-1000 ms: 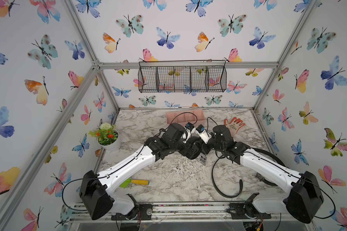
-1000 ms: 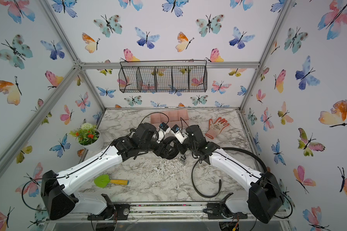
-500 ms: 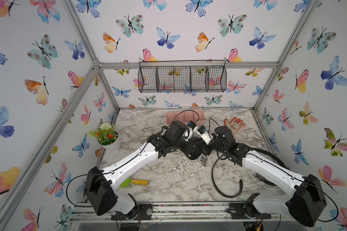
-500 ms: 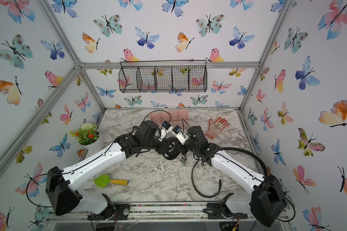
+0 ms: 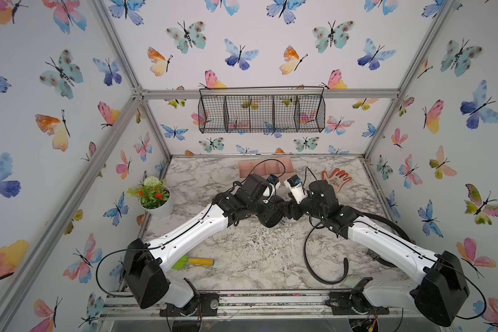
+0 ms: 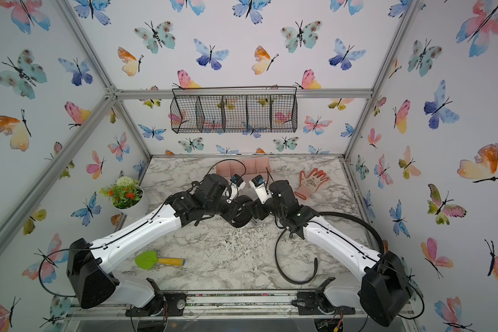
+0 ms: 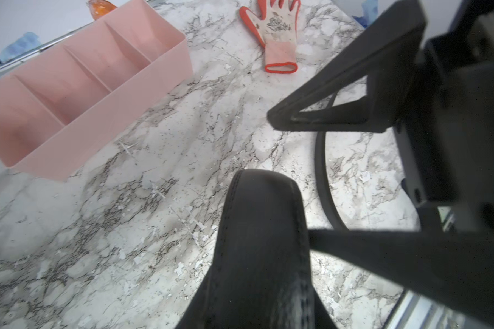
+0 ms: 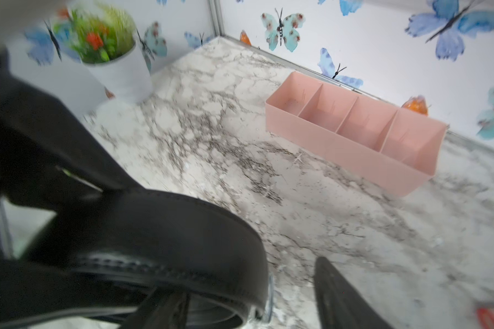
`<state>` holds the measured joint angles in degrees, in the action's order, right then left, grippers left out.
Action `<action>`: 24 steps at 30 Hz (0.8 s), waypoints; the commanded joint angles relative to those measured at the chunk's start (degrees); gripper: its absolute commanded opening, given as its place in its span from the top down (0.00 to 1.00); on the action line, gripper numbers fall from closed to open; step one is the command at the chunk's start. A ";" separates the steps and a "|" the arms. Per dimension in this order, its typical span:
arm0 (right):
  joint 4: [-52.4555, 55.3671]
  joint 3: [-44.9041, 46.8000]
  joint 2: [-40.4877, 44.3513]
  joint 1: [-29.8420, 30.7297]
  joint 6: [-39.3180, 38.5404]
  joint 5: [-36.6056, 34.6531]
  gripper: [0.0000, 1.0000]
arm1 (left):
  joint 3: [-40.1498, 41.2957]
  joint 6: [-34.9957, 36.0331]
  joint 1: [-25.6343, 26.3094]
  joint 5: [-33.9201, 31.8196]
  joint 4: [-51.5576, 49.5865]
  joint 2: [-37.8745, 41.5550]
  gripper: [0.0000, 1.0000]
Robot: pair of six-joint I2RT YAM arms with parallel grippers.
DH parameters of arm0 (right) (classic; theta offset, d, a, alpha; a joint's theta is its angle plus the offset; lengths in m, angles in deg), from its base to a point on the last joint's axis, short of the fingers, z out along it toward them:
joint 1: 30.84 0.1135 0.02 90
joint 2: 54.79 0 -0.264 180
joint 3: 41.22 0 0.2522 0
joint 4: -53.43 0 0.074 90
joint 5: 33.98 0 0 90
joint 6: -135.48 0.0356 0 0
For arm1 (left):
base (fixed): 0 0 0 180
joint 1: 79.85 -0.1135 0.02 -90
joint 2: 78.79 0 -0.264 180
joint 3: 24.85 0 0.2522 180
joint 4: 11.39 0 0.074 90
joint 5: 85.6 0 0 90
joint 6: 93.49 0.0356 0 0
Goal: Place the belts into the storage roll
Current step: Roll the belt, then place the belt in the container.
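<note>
Your right fingers (image 7: 340,77) stand wide apart and hold nothing. The right gripper (image 7: 291,179) sits just beside the coil (image 5: 270,217), the rolled belt at the centre of both top views. Your left fingers show around the coil, so the left gripper (image 5: 265,213) is most likely clamped on it.

Nearest you, the loose belt (image 5: 346,266) curves through the lower right of both top views and passes under the right arm (image 5: 385,244). Draw that arm back low and you may drag the belt along. At the centre, a right finger could snag the buckle (image 8: 269,297) as it leaves. If the left hold is weak, the coil will likely spring open or drop. Farthest, the tray (image 5: 247,169) lies at the upper middle with all four compartments empty. A slackened coil may not fit in one.

The loose belt's course under the arm is hidden. The coil blocks the bottom of the left wrist view, and you cannot make out whether it touches the table (image 5: 242,258).
</note>
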<state>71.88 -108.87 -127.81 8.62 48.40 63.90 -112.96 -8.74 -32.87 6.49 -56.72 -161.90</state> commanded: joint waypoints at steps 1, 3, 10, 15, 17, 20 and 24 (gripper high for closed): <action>-1.13 -2.55 2.16 0.09 3.67 -0.61 0.01 | -1.55 -1.63 0.10 -7.63 1.54 -0.04 0.73; 1.02 -3.45 2.26 0.04 3.97 -1.68 0.01 | -1.79 -2.91 0.04 -11.14 2.44 -0.37 0.74; 2.91 -0.62 6.18 -0.20 4.81 -6.36 0.01 | -4.05 -5.44 -0.79 -24.81 5.99 -1.72 0.75; 2.44 2.65 9.49 -0.22 6.03 -6.52 0.01 | -6.01 -6.34 -1.94 -32.13 8.45 -2.82 0.76; 2.19 3.93 10.56 -0.26 6.59 -6.78 0.01 | -6.09 -6.60 -2.61 -33.78 10.00 -3.09 0.76; 1.31 5.64 11.79 -0.22 6.93 -6.66 0.01 | -5.90 -6.43 -4.03 -35.30 13.07 -3.34 0.76; 0.78 7.20 12.26 -0.25 7.22 -6.65 0.01 | -6.58 -7.05 -7.53 -33.85 16.57 -4.55 0.76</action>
<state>73.26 -102.82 -116.53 8.56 54.67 58.16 -117.55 -14.64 -38.05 -24.66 -46.82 -165.40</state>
